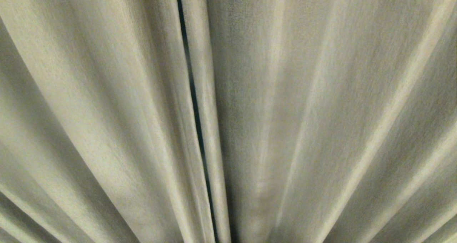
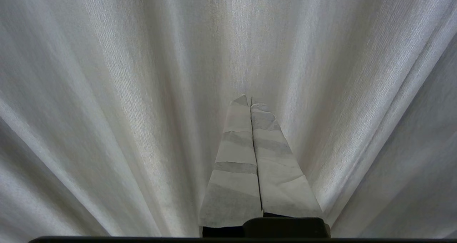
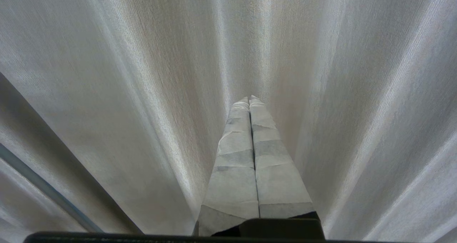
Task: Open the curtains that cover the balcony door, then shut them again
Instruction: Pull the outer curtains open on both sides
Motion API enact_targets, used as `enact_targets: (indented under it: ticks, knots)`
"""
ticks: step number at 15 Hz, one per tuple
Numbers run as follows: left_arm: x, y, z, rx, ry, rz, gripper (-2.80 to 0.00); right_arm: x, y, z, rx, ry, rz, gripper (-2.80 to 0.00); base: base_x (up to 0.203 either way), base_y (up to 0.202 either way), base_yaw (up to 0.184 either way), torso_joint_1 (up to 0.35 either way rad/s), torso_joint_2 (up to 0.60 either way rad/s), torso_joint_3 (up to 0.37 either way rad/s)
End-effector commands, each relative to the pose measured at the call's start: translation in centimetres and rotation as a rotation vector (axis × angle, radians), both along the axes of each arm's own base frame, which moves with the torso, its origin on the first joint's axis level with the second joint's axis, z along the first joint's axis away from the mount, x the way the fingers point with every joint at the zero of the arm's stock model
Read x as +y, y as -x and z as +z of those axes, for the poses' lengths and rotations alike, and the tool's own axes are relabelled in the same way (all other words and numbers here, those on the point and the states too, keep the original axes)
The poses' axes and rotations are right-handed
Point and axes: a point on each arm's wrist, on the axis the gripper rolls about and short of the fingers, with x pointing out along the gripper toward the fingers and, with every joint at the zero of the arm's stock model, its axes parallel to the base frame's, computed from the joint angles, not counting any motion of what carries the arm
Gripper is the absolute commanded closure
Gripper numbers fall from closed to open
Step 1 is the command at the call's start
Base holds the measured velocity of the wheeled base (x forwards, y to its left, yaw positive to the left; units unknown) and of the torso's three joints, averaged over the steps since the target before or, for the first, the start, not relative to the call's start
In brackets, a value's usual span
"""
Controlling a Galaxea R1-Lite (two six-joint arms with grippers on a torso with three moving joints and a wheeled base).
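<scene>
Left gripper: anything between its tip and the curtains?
Nothing. In the left wrist view the left gripper, jaws shut, points straight at the pleated curtains with no object between; whether the tip touches the cloth cannot be told.

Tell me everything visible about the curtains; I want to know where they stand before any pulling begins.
The curtains fill every view: heavy woven cloth, beige-tan with a grey-green cast, hanging in long vertical pleats. They are drawn shut; in the head view two panel edges meet at a thin dark slit just left of centre. Nothing behind them shows. The left gripper and right gripper, each with taped fingers pressed together, point at the cloth without gripping it; whether the tips touch it cannot be told.
</scene>
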Motion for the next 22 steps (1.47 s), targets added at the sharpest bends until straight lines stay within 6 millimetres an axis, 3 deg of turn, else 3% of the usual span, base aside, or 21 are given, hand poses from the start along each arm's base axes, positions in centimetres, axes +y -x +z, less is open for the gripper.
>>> enact_targets:
  ticks: [1,17,22]
  knots:
    - [0.0,0.0,0.0,-0.001,0.0,0.0,0.0,0.0,-0.01,0.01,0.0,0.0,0.0,0.0,0.0,0.0,0.0,0.0,0.0,0.0]
    - [0.0,0.0,0.0,-0.001,0.0,0.0,0.0,0.0,-0.01,0.01,0.001,0.006,0.001,0.0,0.0,0.0,0.0,0.0,0.0,0.0]
    - [0.0,0.0,0.0,-0.001,0.0,0.0,0.0,0.08,0.0,0.37,-0.031,0.12,0.034,0.0,0.0,0.0,0.0,0.0,0.0,0.0]
